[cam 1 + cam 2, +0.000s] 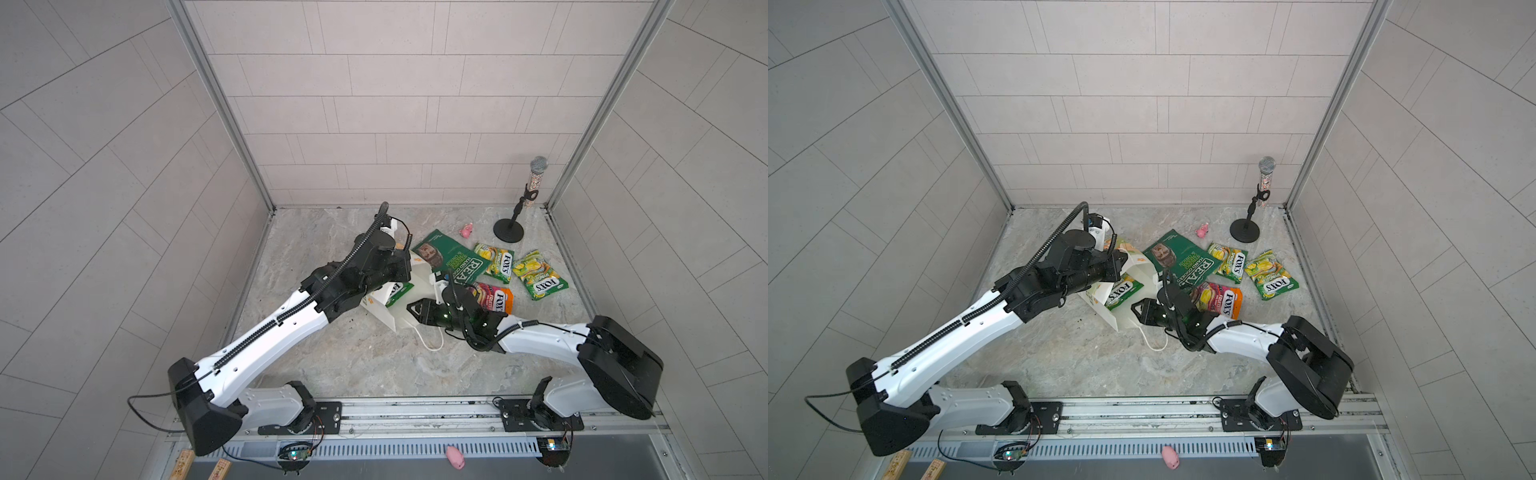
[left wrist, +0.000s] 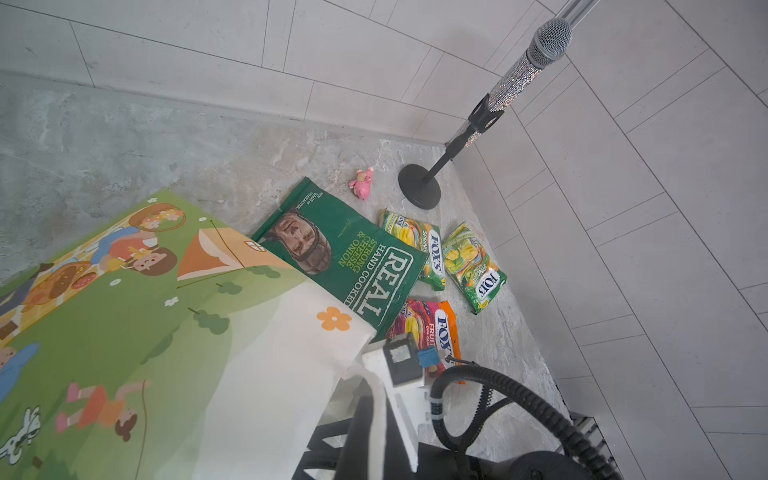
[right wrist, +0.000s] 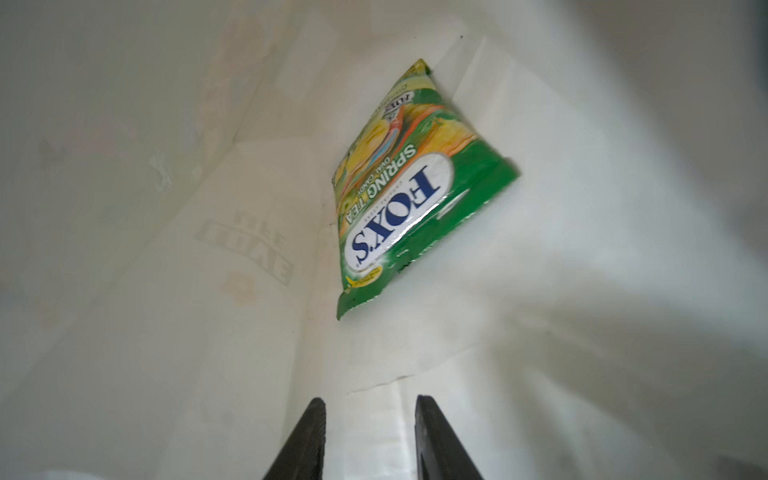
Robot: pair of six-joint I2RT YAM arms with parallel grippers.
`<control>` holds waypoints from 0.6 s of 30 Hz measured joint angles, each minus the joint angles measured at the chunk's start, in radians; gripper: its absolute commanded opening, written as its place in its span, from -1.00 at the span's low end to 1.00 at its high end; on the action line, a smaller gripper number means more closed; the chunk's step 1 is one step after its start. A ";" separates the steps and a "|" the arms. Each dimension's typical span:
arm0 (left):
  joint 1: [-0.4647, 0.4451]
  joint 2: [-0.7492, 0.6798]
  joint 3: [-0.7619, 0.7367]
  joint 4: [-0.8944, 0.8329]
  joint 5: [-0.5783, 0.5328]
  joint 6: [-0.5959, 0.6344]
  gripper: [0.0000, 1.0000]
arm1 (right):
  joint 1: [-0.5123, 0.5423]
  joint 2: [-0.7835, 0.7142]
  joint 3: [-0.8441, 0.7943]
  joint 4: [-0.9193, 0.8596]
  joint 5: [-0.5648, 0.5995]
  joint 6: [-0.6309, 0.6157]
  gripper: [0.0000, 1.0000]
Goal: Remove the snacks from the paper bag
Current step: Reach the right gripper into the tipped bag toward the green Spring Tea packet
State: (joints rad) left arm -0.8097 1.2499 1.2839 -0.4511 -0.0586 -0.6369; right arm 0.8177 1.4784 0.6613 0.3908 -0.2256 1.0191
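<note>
One FOX'S packet (image 3: 411, 195) left, deep inside the tipped paper bag (image 1: 1129, 311). Right gripper (image 3: 370, 401) just inside the mouth, jaws apart, empty. Left gripper (image 1: 1116, 261) clenched at the upper rim of the bag's mouth; grip on paper unseen. Advance straight, low; pinch the near sealed edge, not the wall

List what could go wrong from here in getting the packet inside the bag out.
1. The packet lies deep against a fold of the bag; the open right gripper may push it deeper or pinch paper.
2. The cord handle loops beside the right wrist and could snag, dragging the bag.
3. The red packet lies close by that arm and might get swept.
</note>
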 measured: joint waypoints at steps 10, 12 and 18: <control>-0.004 0.006 -0.002 0.027 -0.023 -0.021 -1.00 | 0.024 0.177 0.097 0.076 -0.011 0.053 -0.23; -0.005 0.007 -0.003 0.031 -0.030 -0.022 -1.00 | 0.024 0.192 0.096 0.076 -0.010 0.058 -0.21; -0.006 0.009 -0.010 0.037 -0.037 -0.023 -1.00 | 0.024 0.199 0.098 0.050 0.017 0.064 -0.14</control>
State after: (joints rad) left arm -0.8162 1.2591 1.2743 -0.4145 -0.0959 -0.6601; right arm 0.8417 1.6772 0.7593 0.4412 -0.2089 1.0832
